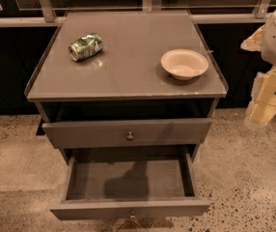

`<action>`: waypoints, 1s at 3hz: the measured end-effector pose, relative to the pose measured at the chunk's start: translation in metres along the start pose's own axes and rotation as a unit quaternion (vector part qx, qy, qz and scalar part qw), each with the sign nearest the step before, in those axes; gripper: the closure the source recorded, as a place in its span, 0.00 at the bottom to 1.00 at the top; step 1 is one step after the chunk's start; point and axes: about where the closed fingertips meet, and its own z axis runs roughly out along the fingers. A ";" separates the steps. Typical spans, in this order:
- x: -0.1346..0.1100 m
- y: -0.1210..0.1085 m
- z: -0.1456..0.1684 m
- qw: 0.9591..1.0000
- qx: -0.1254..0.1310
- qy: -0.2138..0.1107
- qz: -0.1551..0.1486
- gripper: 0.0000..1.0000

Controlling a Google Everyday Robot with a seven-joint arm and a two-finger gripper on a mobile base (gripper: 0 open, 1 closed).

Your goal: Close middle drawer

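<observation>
The middle drawer [128,208] of the grey cabinet stands pulled far out toward me. It is a wide shallow box with a slim front panel, and its small knob [132,216] sits at the bottom edge of the view. The inside holds nothing but a shadow. My arm is at the right edge. Its cream-coloured gripper [266,108] hangs beside the cabinet's right side, higher than the upper drawer. It is apart from the cabinet and well above and to the right of the middle drawer's front.
The taller-fronted upper drawer [128,132] with a bigger knob [130,136] sits slightly out above the open one. On the cabinet top [128,66] lie a green can [86,47] on its side and a white bowl [184,64]. Speckled floor surrounds the cabinet, with a dark wall behind.
</observation>
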 end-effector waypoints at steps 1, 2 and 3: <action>0.000 0.000 0.000 1.000 0.000 0.000 0.000 0.00; 0.008 0.009 0.026 0.999 -0.015 -0.032 0.005 0.00; 0.018 0.041 0.103 0.992 -0.064 -0.113 0.005 0.00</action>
